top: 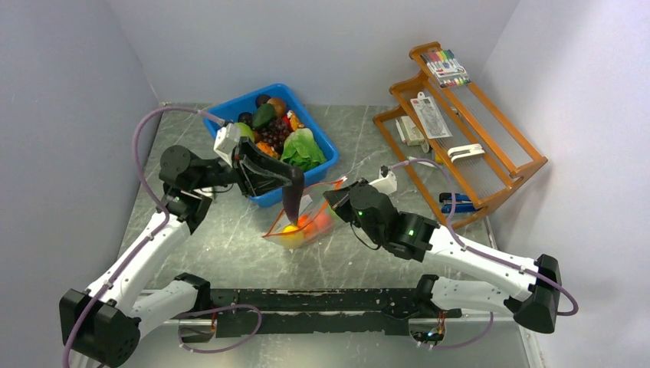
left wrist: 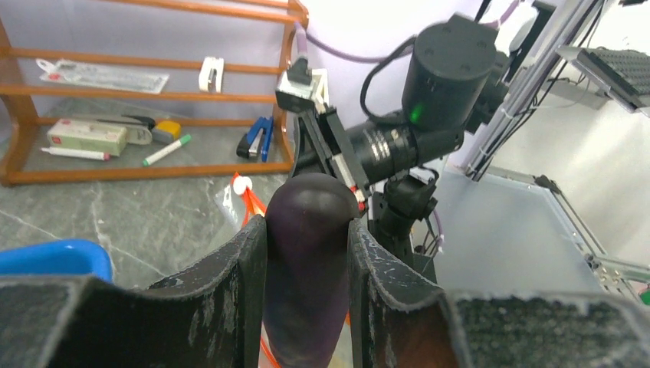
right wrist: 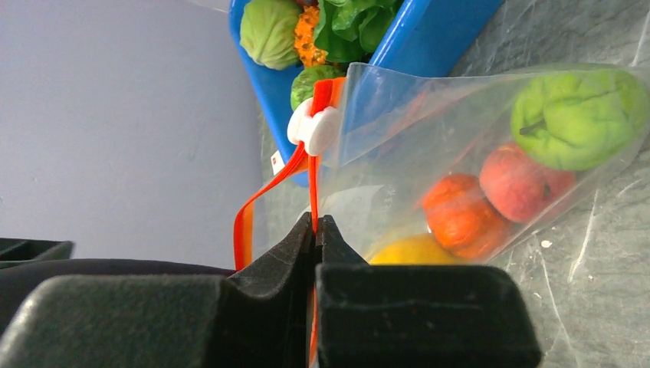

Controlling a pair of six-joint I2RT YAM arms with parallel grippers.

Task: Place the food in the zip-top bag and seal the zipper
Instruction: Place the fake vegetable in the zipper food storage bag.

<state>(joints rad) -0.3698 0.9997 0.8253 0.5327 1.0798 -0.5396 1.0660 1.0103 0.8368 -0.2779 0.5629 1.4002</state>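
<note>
My left gripper (top: 285,190) is shut on the purple eggplant (top: 293,202) and holds it tip-down over the open mouth of the clear zip-top bag (top: 308,224). In the left wrist view the eggplant (left wrist: 306,261) fills the gap between both fingers (left wrist: 234,276). My right gripper (top: 335,196) is shut on the red-orange zipper strip (right wrist: 313,192) and holds the bag's mouth edge up. A white slider (right wrist: 313,129) sits on the strip. Inside the bag (right wrist: 429,130) lie a green ball (right wrist: 579,115), a pink-orange peach (right wrist: 521,184), an orange-red piece (right wrist: 460,216) and a yellow piece (right wrist: 418,250).
A blue bin (top: 322,138) with several more toy fruits and vegetables stands just behind the bag. A wooden rack (top: 502,165) with pens and stationery stands at the back right, with a blue stapler (top: 454,203) under it. Grey walls close in both sides.
</note>
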